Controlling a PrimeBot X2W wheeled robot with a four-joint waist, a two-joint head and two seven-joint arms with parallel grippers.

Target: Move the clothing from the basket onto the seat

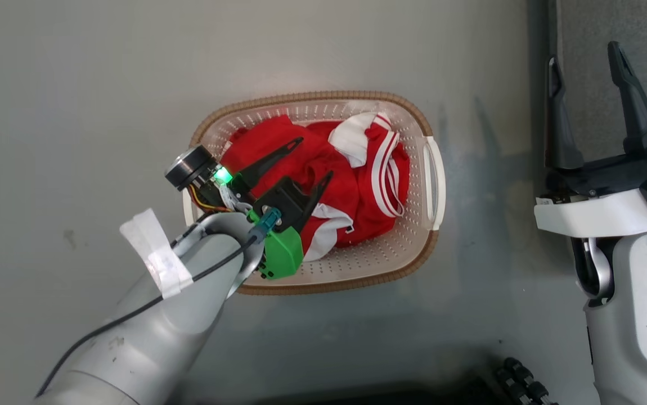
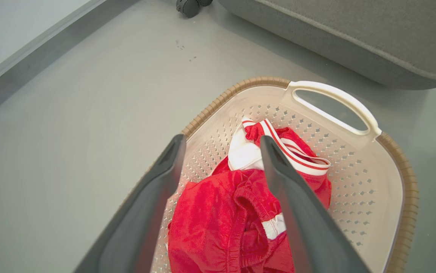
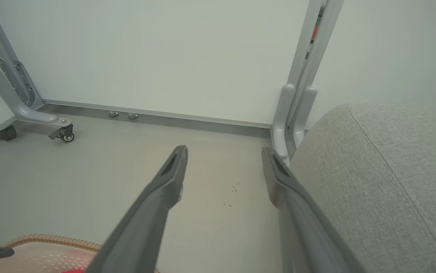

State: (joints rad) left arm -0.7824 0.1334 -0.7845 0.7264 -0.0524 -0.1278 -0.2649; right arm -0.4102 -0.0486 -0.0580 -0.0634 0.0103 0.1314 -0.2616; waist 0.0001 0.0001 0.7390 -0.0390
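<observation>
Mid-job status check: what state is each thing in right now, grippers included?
clothing, crumpled in a pile, not gripped.
basket, upright on the floor, clothing inside.
seat, no clothing on the part in view.
left gripper, open, fingers over the clothing pile.
right gripper, open, empty, off to the side of the basket.

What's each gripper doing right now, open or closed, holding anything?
Left gripper: open, holding nothing, over the red clothing in the laundry basket.
Right gripper: open, holding nothing.
</observation>
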